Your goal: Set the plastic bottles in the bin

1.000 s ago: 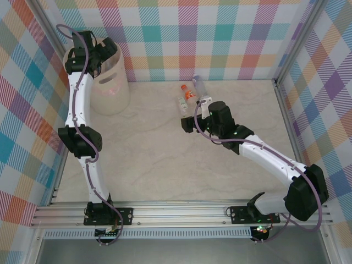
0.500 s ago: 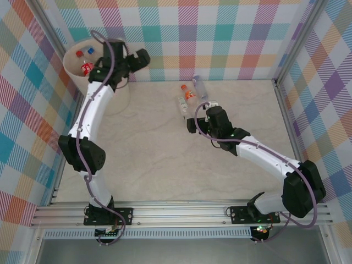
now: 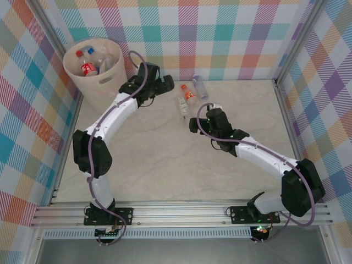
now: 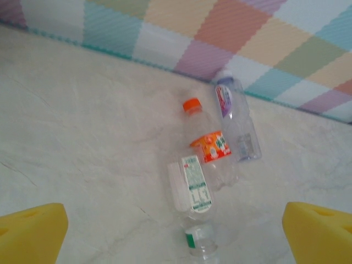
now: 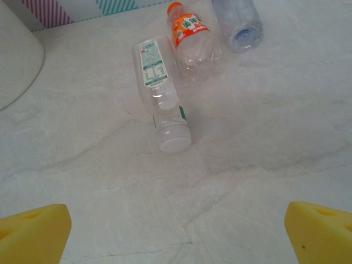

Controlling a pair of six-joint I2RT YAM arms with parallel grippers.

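I work in a lab-style robot test cell, where my left arm [image 3: 113, 115] and right arm [image 3: 261, 157] are bolted to an aluminium rail [image 3: 181, 212] edging a marble-look surface [image 3: 159, 165], boxed in by metal posts [image 3: 300, 41] and pastel plaid backdrop walls [image 3: 220, 36].

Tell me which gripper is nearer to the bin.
Left. The left gripper hangs open just right of the bin, close to its side. The right gripper, also open, is farther right, by the three bottles lying on the table.
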